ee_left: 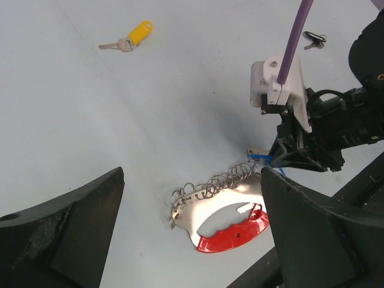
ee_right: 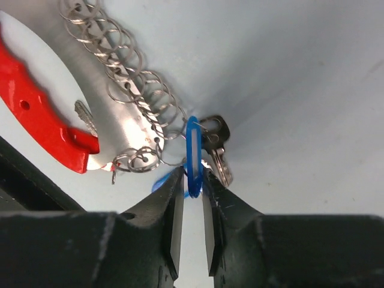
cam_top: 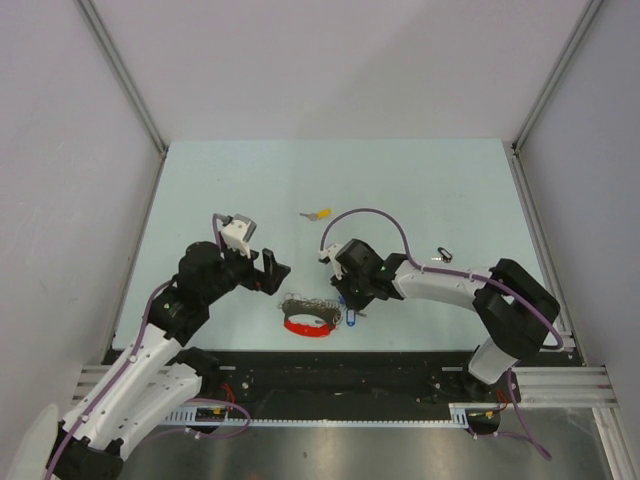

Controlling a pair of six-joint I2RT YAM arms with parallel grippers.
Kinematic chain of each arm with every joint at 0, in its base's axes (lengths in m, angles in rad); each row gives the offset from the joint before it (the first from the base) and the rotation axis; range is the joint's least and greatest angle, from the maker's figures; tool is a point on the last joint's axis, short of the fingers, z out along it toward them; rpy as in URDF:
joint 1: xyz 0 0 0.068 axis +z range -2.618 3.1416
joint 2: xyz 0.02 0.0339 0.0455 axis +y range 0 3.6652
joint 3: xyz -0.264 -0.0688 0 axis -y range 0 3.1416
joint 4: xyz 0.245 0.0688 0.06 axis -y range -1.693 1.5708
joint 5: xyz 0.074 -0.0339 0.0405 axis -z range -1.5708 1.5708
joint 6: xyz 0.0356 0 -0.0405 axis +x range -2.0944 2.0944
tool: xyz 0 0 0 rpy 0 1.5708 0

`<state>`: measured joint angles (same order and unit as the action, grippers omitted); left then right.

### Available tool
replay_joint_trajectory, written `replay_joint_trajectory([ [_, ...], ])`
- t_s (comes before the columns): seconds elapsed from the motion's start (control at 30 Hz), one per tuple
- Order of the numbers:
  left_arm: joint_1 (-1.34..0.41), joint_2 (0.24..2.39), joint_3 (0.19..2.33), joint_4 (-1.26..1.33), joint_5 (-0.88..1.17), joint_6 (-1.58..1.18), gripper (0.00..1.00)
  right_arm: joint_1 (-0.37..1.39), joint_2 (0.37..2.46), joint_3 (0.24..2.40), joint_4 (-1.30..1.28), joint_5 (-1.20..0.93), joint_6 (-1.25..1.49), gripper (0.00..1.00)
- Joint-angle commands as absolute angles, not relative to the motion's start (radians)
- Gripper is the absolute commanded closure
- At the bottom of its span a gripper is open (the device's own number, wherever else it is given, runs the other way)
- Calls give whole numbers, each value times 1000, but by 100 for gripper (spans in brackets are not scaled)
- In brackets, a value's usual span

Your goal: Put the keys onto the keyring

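- Top view: judged the step as gripping the blue key [cam_top: 352,318]. Found the right gripper [cam_top: 350,303] down on it beside the chain end of the keyring [cam_top: 308,305], near the table's front edge. Found the left gripper [cam_top: 272,270] apart to the left, spread wide and empty.
- Left wrist: showed its fingers [ee_left: 72,228] fully apart, holding nothing, with the keyring lying ahead between them and the yellow key [ee_left: 135,35] far off.
- Right wrist: showed fingers [ee_right: 174,204] narrowed to a slit, pinching the blue key's cap edge-on, just below the keyring's coils. Judged the next move to need a firm pinch and a lift toward the ring, probably with the left gripper steadying the keyring.
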<state>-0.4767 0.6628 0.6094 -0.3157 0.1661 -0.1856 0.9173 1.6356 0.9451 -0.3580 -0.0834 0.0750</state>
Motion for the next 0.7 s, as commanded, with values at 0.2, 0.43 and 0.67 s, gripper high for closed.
replay_joint_trajectory([
  [0.2, -468, 672, 612, -288, 207, -203, 0, 914, 1490, 881, -414, -40, 218, 100],
  [0.43, -468, 684, 612, -284, 225, -204, 0, 943, 1404, 874, -445, 55, 236, 100],
  [0.67, -466, 692, 615, -287, 232, -202, 0, 934, 1384, 874, -442, 97, 236, 100],
])
